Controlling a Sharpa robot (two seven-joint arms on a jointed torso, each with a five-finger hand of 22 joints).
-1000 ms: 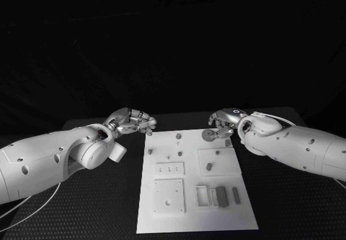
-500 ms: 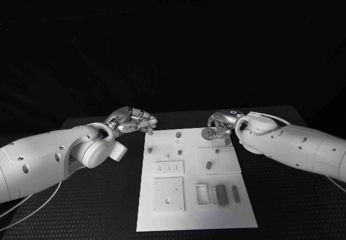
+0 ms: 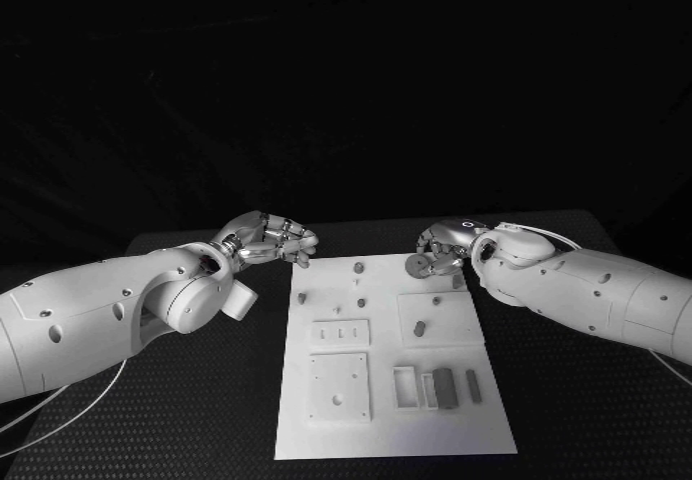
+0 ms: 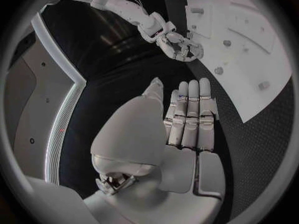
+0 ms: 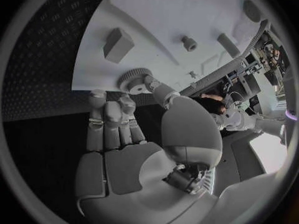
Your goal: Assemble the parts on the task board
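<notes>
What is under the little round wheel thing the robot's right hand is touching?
Under the gear touched by the right hand lies the far corner of the white task board. Whether the gear touches the board cannot be told; the spot right beneath it is covered.

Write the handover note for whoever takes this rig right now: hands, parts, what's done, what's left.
Right hand: open, thumb against a small gear at the far right corner of the task board.
Left hand: holds nothing, fingers partly curled and together, off the board's far left corner.
Parts: small pegs stand on the far half of the board; block pieces sit beside a tray near its front right.
Done: gear reached.
Left: pick up and seat the gear, then place the remaining loose pieces.
</notes>
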